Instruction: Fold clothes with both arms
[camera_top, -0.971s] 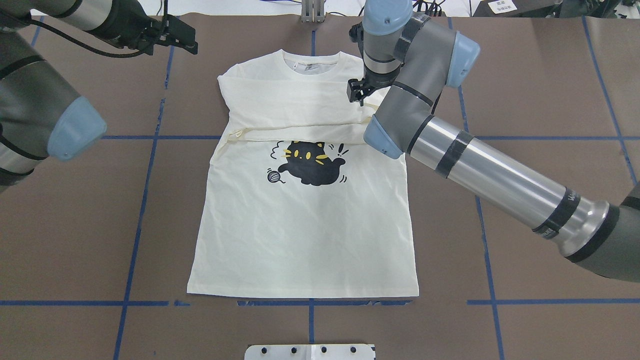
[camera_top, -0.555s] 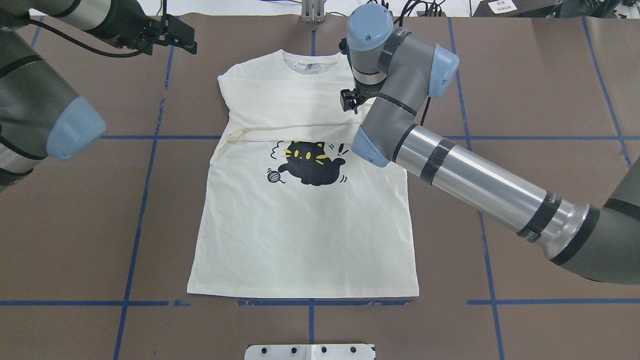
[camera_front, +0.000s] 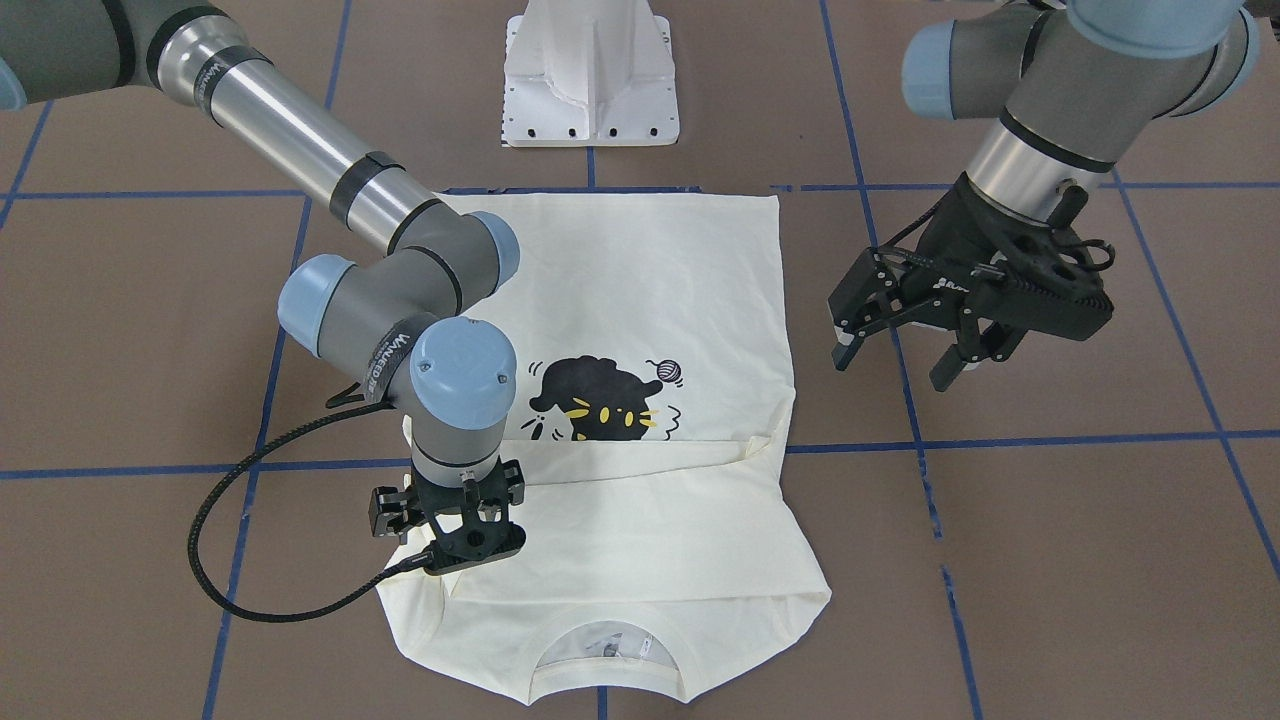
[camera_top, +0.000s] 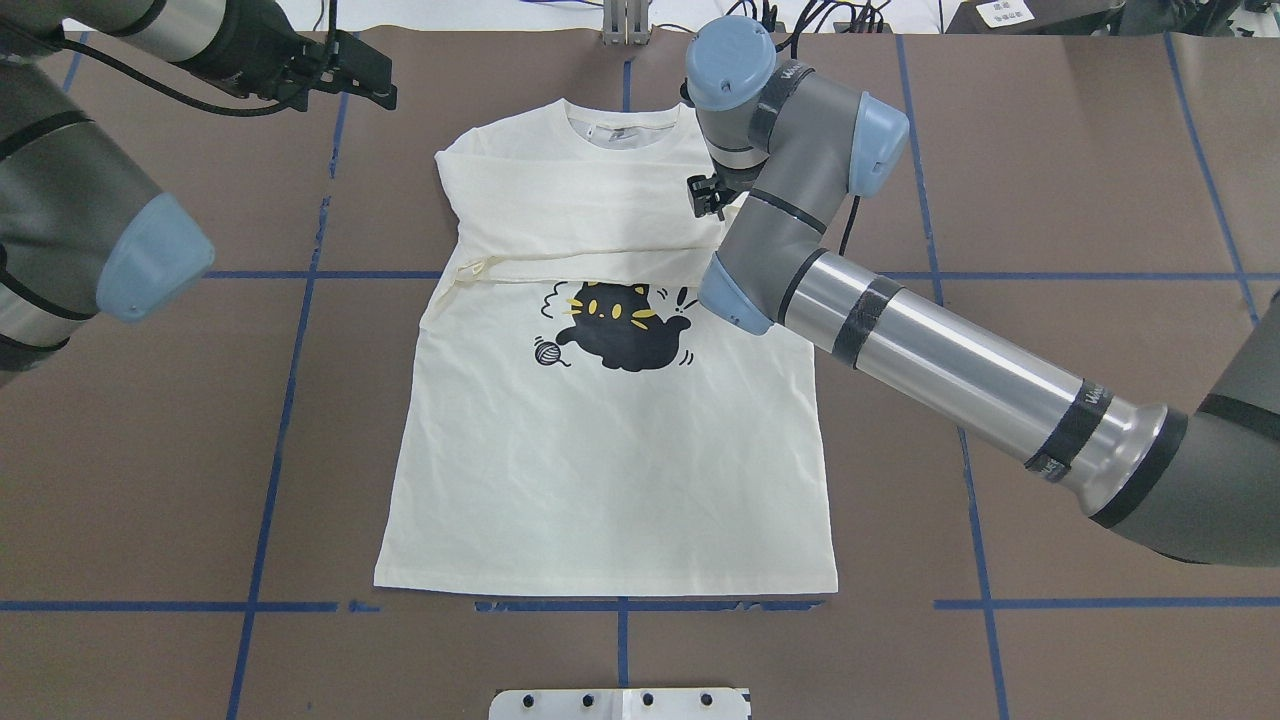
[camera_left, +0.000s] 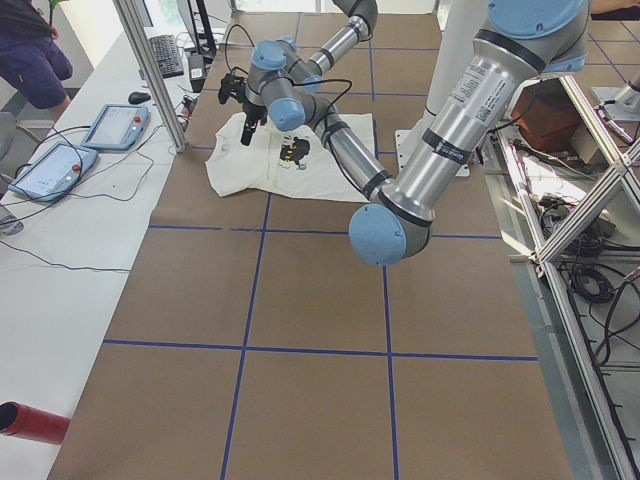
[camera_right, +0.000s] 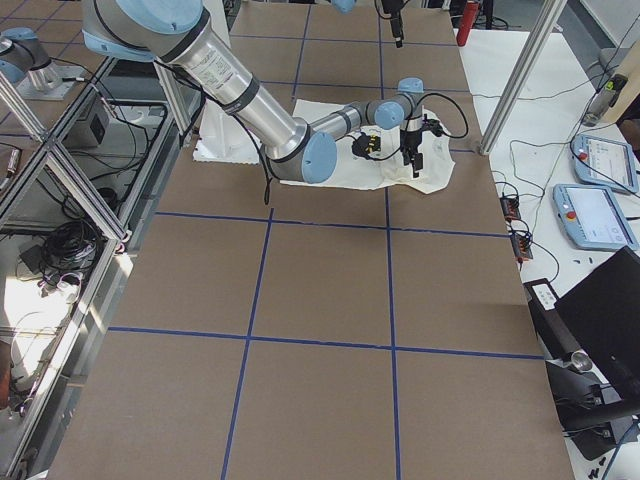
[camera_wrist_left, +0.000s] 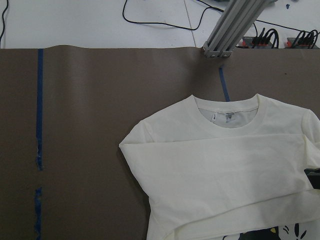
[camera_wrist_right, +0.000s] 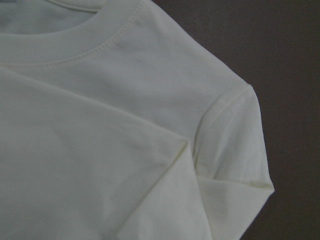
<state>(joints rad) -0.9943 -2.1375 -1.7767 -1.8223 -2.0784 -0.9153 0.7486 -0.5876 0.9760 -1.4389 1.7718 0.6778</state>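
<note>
Cream T-shirt (camera_top: 600, 470) lay sleeves-folded; our right gripper (camera_front: 462, 548) stood over its shoulder, open, left gripper (camera_front: 893, 368) open; shoulder pinches seemed next

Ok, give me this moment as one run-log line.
stage: sleeves folded across chest | cat-print T-shirt: flat, print up | right pincer: close over shoulder by collar, open | left pincer: open, off the shirt
</note>
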